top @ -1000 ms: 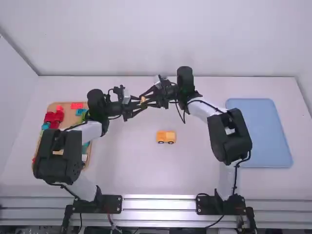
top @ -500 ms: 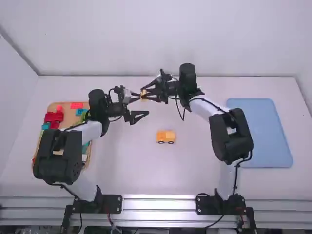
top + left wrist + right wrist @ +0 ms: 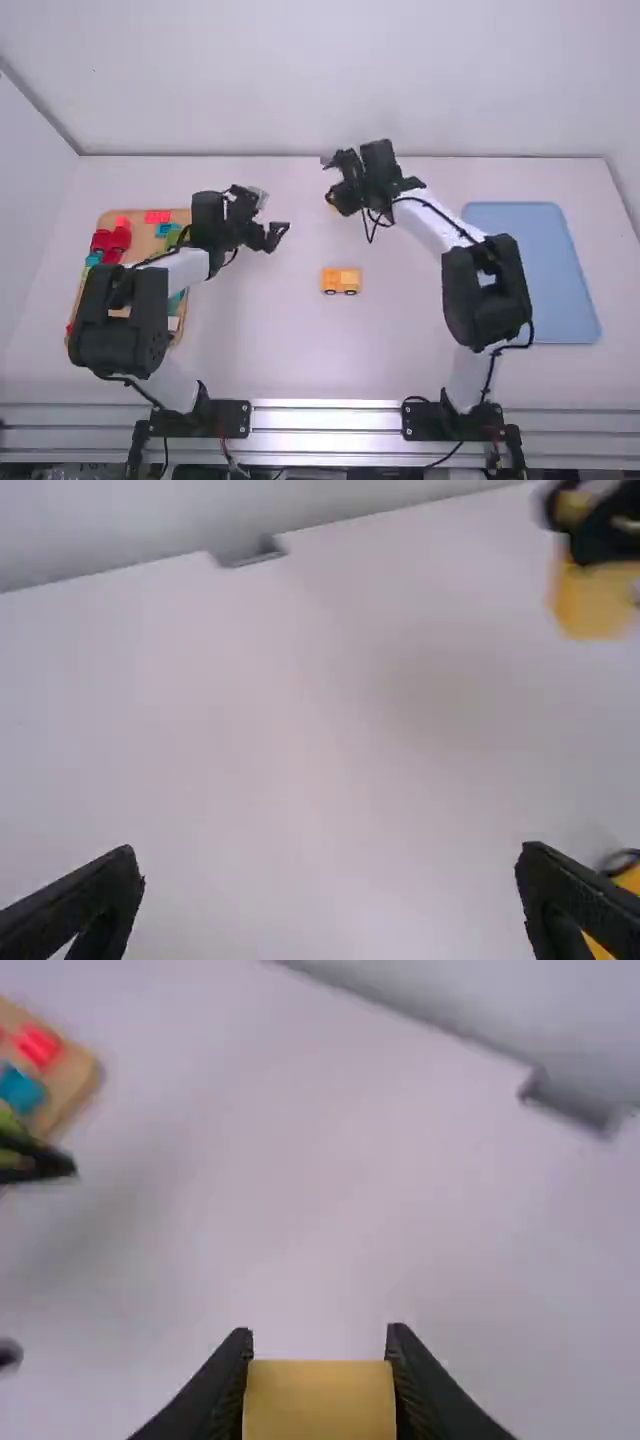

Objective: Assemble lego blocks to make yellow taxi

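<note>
My right gripper [image 3: 338,200] is shut on a small yellow block [image 3: 332,201], held above the table behind the yellow car body. In the right wrist view that gripper [image 3: 320,1345] has the yellow block [image 3: 320,1400] between its two fingers. The yellow car body [image 3: 341,280] with dark wheels stands at mid-table. My left gripper [image 3: 278,232] is left of and behind the car, over the table. The left wrist view shows this gripper [image 3: 330,865] wide open with nothing between its fingers, a corner of the car [image 3: 628,882] at the lower right, and the held yellow block [image 3: 592,602] at the upper right.
A wooden tray [image 3: 104,222] with red, blue and green blocks lies at the left, partly under the left arm. A blue tray [image 3: 530,270] lies at the right. A wall [image 3: 340,80] stands along the table's far edge.
The grippers were together at the small yellow block; now they are apart. The right one has moved right with the block, while the left has let go and turned. The car body stayed put.
</note>
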